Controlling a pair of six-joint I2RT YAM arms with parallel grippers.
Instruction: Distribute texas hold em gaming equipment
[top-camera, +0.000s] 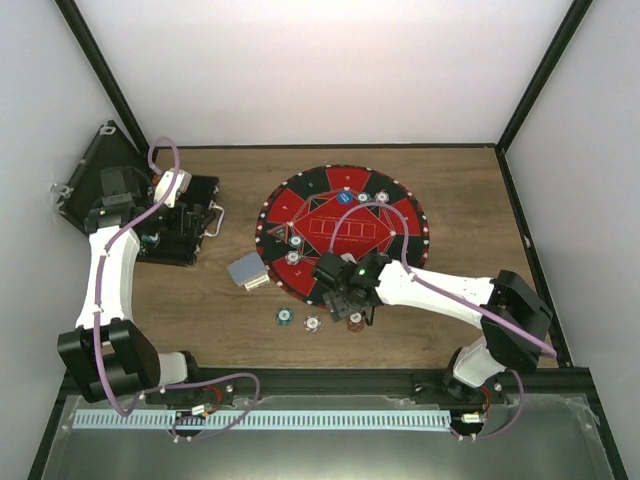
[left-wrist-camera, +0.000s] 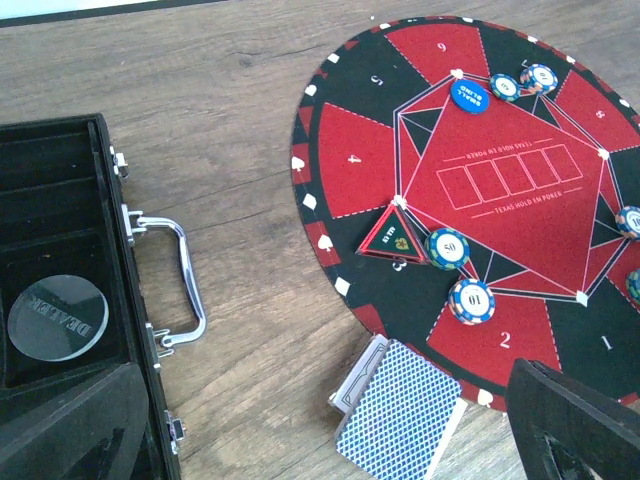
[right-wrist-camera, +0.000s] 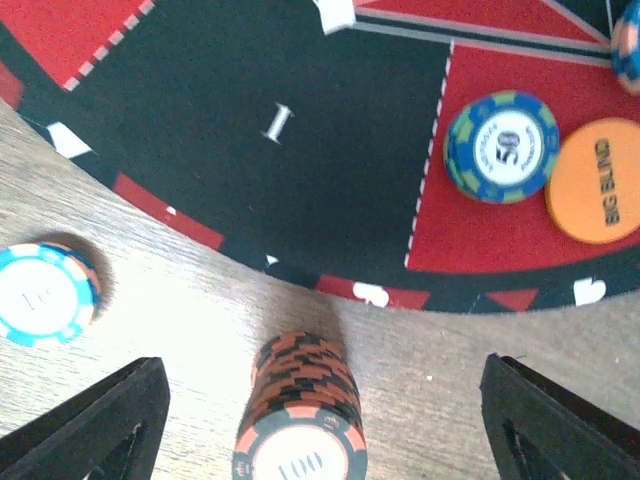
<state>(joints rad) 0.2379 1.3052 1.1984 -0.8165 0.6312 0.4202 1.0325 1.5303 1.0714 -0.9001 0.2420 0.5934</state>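
Observation:
A deck of blue-backed playing cards (left-wrist-camera: 400, 415) lies on the wood by the mat's near-left edge (top-camera: 248, 272). Striped poker chips lie on the mat: a 50 chip (left-wrist-camera: 447, 248), a 10 chip (left-wrist-camera: 471, 300) and two more by the blue Small Blind disc (left-wrist-camera: 468, 97). A stack of orange-and-black 100 chips (right-wrist-camera: 300, 420) stands on the wood just off the mat (top-camera: 355, 320). My right gripper (right-wrist-camera: 320, 440) is open, its fingers wide on either side of that stack, not touching it (top-camera: 350, 300). My left gripper (left-wrist-camera: 325, 410) is open and empty above the case's edge (top-camera: 195, 222).
The round red-and-black mat (top-camera: 400, 215) fills the table's middle. The open black case (left-wrist-camera: 60, 200) with a metal handle holds a Dealer disc (left-wrist-camera: 58, 317). A light-blue chip (right-wrist-camera: 40, 295) and another (top-camera: 284, 317) lie on the wood. An orange Big Blind disc (right-wrist-camera: 595, 180) sits beside a 50 chip (right-wrist-camera: 503, 147).

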